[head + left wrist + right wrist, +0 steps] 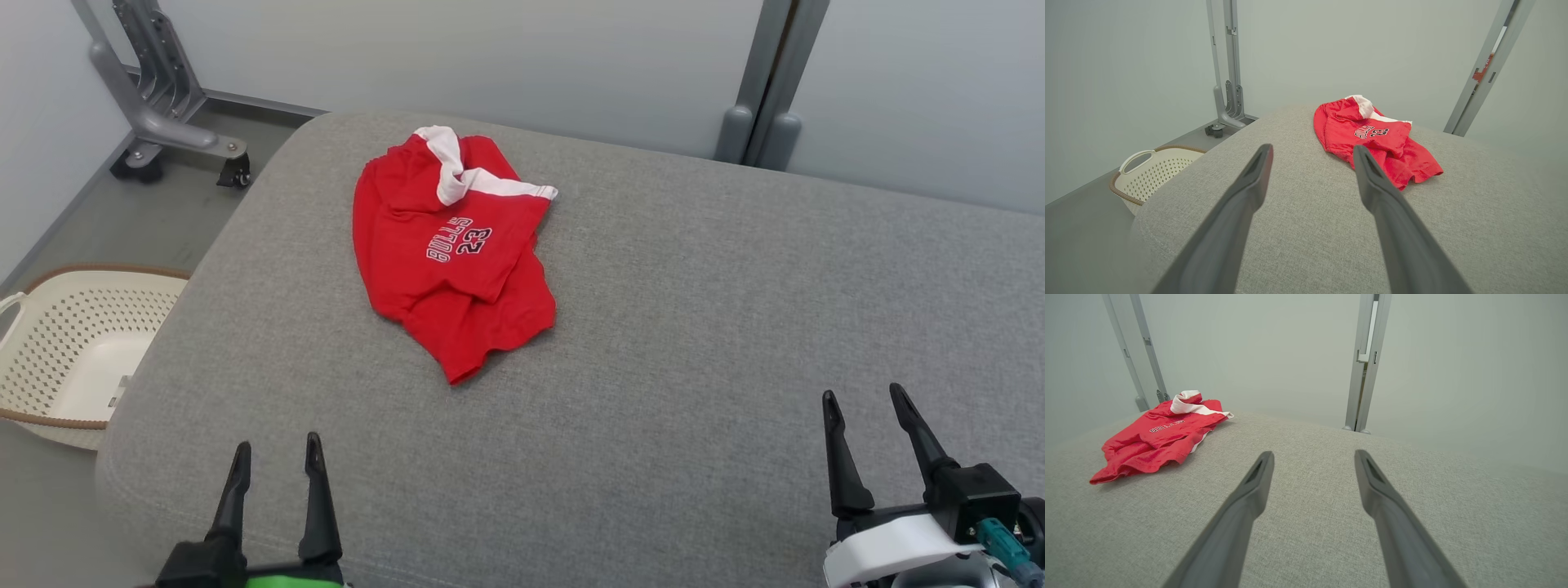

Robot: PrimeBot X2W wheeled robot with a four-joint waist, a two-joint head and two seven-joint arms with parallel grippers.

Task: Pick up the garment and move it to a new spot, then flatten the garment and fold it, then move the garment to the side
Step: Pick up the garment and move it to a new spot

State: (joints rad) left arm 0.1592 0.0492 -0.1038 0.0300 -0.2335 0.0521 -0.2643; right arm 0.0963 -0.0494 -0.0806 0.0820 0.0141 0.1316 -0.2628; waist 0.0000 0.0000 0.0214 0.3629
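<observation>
The garment (pixel 454 250) is a red jersey with white trim and a "23" print, lying crumpled on the far left-centre of the grey padded table (pixel 702 343). It also appears in the left wrist view (pixel 1376 141) and at the left of the right wrist view (pixel 1157 439). My left gripper (pixel 277 447) stands open at the table's near left edge, well short of the garment, nothing between its fingers. My right gripper (pixel 864 396) stands open at the near right, far from the garment, also empty.
A cream perforated laundry basket (pixel 73 351) sits on the floor left of the table. A grey wheeled metal stand (pixel 163 106) is at the back left, and grey posts (pixel 767 90) rise behind the table against pale wall panels.
</observation>
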